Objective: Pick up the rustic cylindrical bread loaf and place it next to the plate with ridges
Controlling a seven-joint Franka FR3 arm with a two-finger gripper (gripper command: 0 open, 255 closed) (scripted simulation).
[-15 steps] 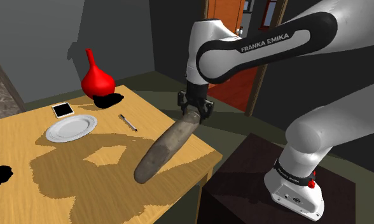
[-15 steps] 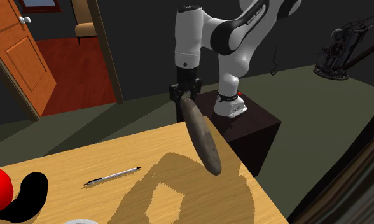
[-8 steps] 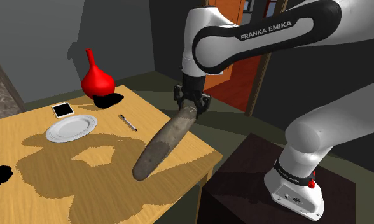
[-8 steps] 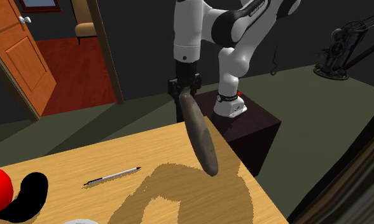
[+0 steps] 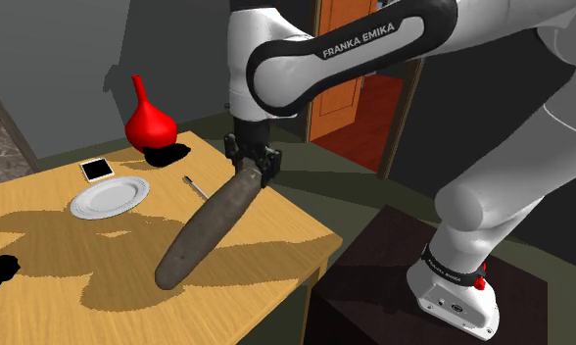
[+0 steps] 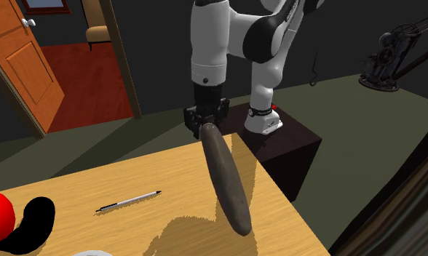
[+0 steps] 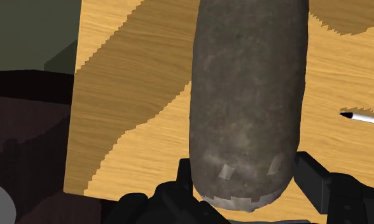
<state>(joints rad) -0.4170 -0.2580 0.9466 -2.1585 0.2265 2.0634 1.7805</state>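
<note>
Gripper clamps bread loaf by one end, so it hangs slanted. Apparently lifted for transit; well apart from plate.

Red vase stands on wooden table. Pen lies flat nearby, apart from it. Orange door beyond

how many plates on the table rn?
1. The white plate lies on the wooden table beside the black-screened device, left of the pen in the shoulder view. The table runs past that view's left edge, so another could be hidden there.
</note>
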